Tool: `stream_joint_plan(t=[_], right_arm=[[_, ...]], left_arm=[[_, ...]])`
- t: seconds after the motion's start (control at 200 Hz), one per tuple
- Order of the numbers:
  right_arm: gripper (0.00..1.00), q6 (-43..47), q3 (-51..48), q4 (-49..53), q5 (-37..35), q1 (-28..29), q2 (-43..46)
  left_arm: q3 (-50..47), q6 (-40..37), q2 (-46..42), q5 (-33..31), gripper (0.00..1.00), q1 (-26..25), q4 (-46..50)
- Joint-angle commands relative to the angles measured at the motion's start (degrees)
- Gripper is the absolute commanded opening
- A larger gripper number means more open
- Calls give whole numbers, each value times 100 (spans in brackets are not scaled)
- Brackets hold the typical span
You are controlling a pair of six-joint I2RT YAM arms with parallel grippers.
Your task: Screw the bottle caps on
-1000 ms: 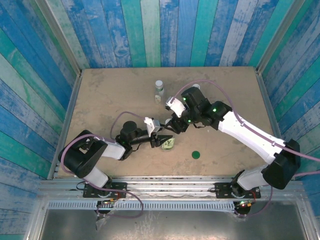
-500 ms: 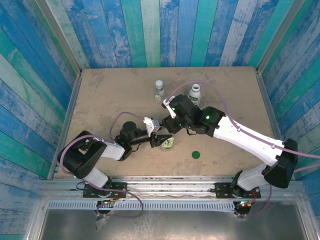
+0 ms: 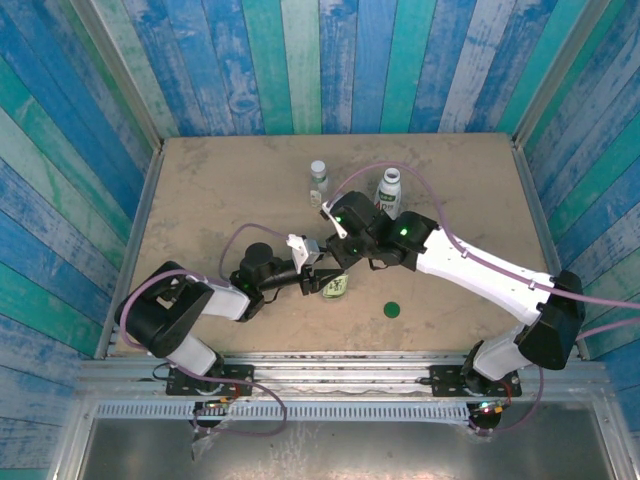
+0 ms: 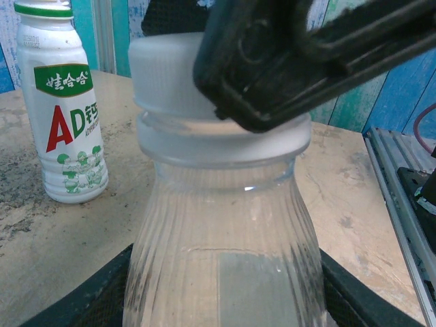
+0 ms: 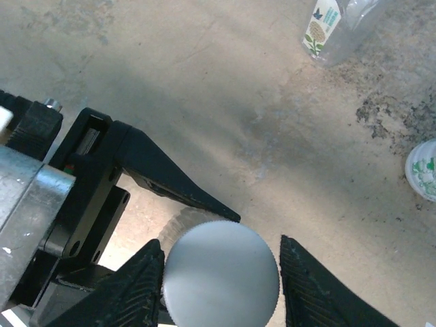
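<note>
Table [image 3: 200, 200]: tan and scuffed, carrying all the bottles and caps.
Right gripper [image 5: 221, 245]: reaching down over the slim bottle, jaws drawn narrow, its fingers [image 5: 139, 289] pressing on both sides of the white cap.
Left gripper [image 3: 318, 279]: clamping the slim bottle's body from the side, near the table's front middle.
White bottle [image 3: 389, 190]: standing upright at the back, just behind the right arm.
Slim bottle [image 4: 225, 225]: standing upright between the left fingers.
Tiny bottle [image 3: 318, 183]: standing at the back, left of the white bottle.
Green cap [image 3: 392, 309]: lying flat on the table, right of the slim bottle and apart from it.
White cap [image 5: 221, 276]: sitting on the slim bottle's neck, between the right fingers.
</note>
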State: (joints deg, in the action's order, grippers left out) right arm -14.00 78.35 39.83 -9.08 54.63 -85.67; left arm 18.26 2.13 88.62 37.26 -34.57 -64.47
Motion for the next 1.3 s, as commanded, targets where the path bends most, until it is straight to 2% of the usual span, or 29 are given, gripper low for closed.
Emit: stream_joint_plan(t=[0.0,0.125,0.431,0.661,0.931,1.061,1.151,1.297], right_arm=[[42,102,138,118,66,0,-18],[39,441,94,96,414,-142,55],[40,2339,23,12,2544,-959,235],[39,3201,19,-1,3614,-1382,217],[42,3813,8,106,3773,-1457,175],[38,3410,111,67,3760,-1464,138],[44,3224,-20,-116,3809,-1457,248],[46,3079,-368,-336,3455,-1458,377]], left_arm=[[-110,-153,-211,-124,56,20,362],[-119,-141,-238,-85,56,29,361],[-125,-151,-292,17,56,28,377],[-113,-153,-199,42,55,24,336],[-128,-195,-270,66,56,26,362],[-125,-190,-269,62,56,23,347],[-130,-182,-239,87,56,27,315],[-143,-152,-281,66,56,27,279]])
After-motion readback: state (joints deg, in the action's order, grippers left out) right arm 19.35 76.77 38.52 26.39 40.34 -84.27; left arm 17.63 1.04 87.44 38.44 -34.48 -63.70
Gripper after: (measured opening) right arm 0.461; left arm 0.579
